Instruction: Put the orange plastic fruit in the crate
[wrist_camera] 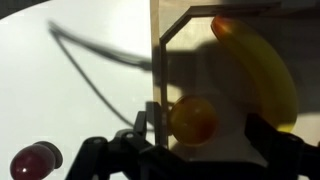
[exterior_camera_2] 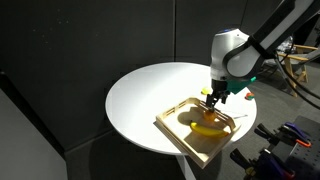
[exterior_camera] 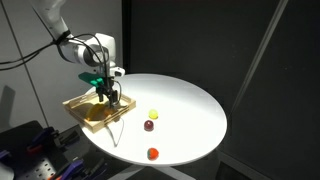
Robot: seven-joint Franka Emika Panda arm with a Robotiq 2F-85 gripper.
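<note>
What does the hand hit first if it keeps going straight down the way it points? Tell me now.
Probably the small rounded orange plastic fruit, seen straight below the open hand in the wrist view, inside the shallow light-tan wooden crate. How far beneath it lies is unclear.

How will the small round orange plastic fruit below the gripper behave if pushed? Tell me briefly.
The small round orange plastic fruit looks ball-shaped, so it would probably roll freely. Its glossy skin suggests it may slip in a pinch. The wall of the light wooden crate and the long yellow plastic banana beside it would likely stop it.
</note>
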